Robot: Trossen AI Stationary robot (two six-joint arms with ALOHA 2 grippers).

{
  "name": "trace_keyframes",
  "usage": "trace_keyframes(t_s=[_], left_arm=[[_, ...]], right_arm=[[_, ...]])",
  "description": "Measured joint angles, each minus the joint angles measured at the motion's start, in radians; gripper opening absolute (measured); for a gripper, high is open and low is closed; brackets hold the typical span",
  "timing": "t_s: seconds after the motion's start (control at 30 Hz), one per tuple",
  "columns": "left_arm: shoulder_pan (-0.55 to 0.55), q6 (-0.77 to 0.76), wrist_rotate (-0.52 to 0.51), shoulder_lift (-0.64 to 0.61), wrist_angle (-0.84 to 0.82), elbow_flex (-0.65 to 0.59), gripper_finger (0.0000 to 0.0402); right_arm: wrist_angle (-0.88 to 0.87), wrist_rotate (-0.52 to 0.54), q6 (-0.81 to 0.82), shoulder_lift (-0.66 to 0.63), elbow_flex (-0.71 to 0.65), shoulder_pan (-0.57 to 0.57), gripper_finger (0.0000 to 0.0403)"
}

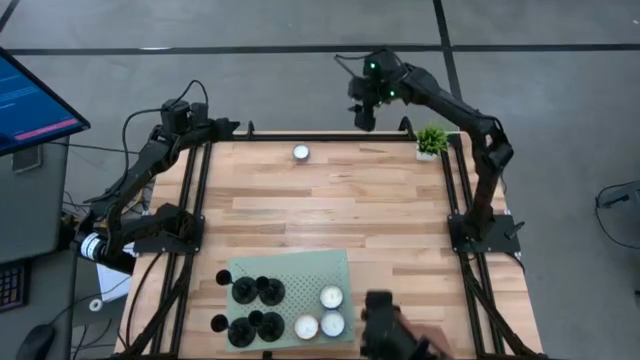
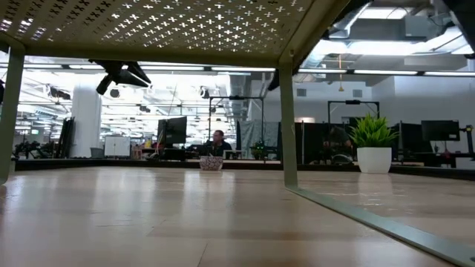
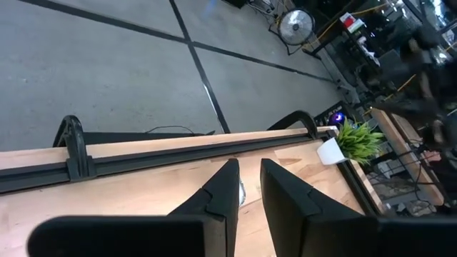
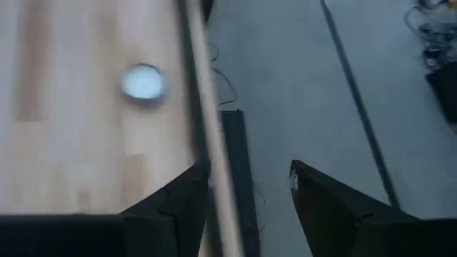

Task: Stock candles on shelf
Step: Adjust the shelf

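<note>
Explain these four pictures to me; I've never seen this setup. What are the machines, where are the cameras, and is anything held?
Two dark robot arms stand at a wooden table. One picture looks straight down, one looks level from under the green shelf, and two come from the wrists. Three candles and some black round pieces sit on the shelf; a fourth candle lies by the far edge, near a potted plant. The left end effector and right end effector hover near that edge, open, holding nothing.

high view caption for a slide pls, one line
Three tealights sit on the green perforated shelf; a fourth waits at the table's far edge.
</note>
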Motion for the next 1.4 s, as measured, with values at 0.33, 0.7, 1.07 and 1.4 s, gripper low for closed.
trace_keyframes(t_s=[0.33, 0.7, 1.07, 1.4], left_arm=[[-0.013, 0.000, 0.127, 0.220, -0.040, 0.000, 0.0039], [-0.029, 0.030, 0.197, 0.278, -0.036, 0.000, 0.0020], [-0.028, 0.022, 0.152, 0.173, -0.036, 0.000, 0.0011], [-0.028, -0.019, 0.109, 0.162, -0.036, 0.000, 0.0011]], right_arm=[[-0.085, -0.221, 0.035, 0.100, 0.043, -0.180, 0.0168], [-0.038, -0.359, -0.373, 0.177, 0.044, -0.156, 0.0139], [0.000, -0.346, -0.539, 0.273, 0.044, -0.211, 0.0118], [0.062, -0.686, -0.084, 0.317, 0.197, -0.321, 0.0113]])
